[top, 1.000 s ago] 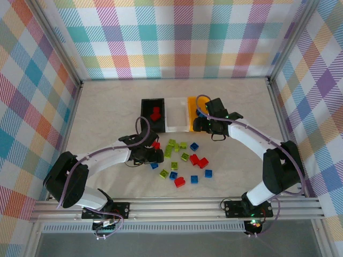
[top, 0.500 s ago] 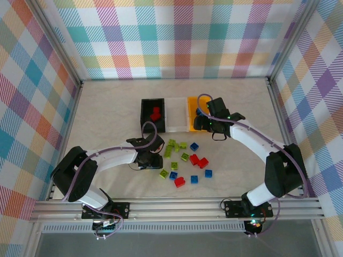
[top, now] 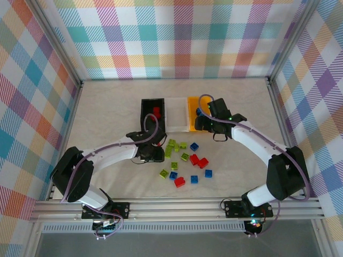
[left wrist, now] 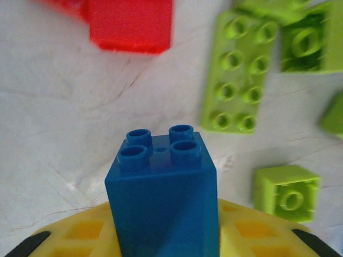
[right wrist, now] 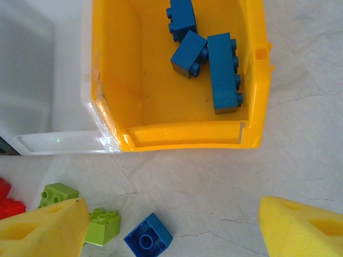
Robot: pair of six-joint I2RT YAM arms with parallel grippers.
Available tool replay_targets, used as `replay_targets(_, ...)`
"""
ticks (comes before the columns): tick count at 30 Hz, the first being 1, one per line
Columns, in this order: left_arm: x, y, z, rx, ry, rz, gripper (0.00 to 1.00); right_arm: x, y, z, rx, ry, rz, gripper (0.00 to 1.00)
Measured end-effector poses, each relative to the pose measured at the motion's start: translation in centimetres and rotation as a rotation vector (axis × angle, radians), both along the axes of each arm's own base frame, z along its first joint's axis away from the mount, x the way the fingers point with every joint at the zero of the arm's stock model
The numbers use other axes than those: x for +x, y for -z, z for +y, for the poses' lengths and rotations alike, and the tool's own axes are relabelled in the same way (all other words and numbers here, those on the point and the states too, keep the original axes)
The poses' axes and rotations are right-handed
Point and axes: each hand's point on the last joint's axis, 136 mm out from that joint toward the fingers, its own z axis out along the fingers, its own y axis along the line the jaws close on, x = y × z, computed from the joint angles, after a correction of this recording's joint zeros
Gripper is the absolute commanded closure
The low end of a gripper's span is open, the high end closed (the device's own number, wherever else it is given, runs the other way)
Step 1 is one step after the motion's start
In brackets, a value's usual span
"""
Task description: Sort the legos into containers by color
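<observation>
My left gripper [left wrist: 163, 238] is shut on a blue lego [left wrist: 163, 198], studs pointing away, between its yellow pads; in the top view it [top: 152, 153] hangs at the left edge of the loose legos. Below it lie a red lego [left wrist: 131, 24] and a long green one [left wrist: 238, 80]. My right gripper [right wrist: 171, 230] stands open over the table just in front of the yellow container [right wrist: 182, 134], which holds three blue legos [right wrist: 222, 69]. The black container [top: 143, 112] holds red legos [top: 156, 111]. The white container [top: 177, 115] sits between them.
Loose green [top: 172, 145], red [top: 197, 159] and blue [top: 194, 146] legos are scattered in front of the containers. An upside-down blue lego [right wrist: 148, 239] and a green one [right wrist: 103, 226] lie near my right gripper's left finger. Metal rails and plaid walls bound the table.
My left gripper has closed on the blue lego at the pile's left edge and drawn it up off the table. The right arm has hardly moved.
</observation>
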Motion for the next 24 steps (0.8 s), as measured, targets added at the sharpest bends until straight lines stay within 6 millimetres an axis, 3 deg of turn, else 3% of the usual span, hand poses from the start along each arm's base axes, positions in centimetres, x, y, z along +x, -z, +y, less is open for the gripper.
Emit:
replay_targets(4,2.3,-3.4,-2.2,-0.039,0.034,-0.060,0.64,-0.7,0.0,-1.2,-0.005,0.029,-0.010,0.17)
replay_targets(9,7.7,-7.5,-7.2,-0.101,0.086,-0.163,0.66,-1.6,-0.5,-2.6,-0.001,0.071,-0.030,0.16)
replay_targets(12,11.3,-8.7,-10.5,-0.118,0.117,-0.207,0.67,-2.0,-0.4,-3.1,-0.004,0.084,-0.030,0.16)
replay_targets(18,17.6,-8.9,-16.2,-0.137,0.156,-0.264,0.67,-2.6,0.3,-3.5,-0.014,0.084,-0.011,0.16)
replay_targets(20,19.2,-8.7,-17.5,-0.141,0.158,-0.274,0.60,-2.9,0.4,-3.6,-0.016,0.085,-0.008,0.16)
replay_targets(24,21.4,-8.5,-19.3,-0.145,0.165,-0.287,0.32,-3.3,-0.1,-3.8,-0.008,0.085,-0.023,0.15)
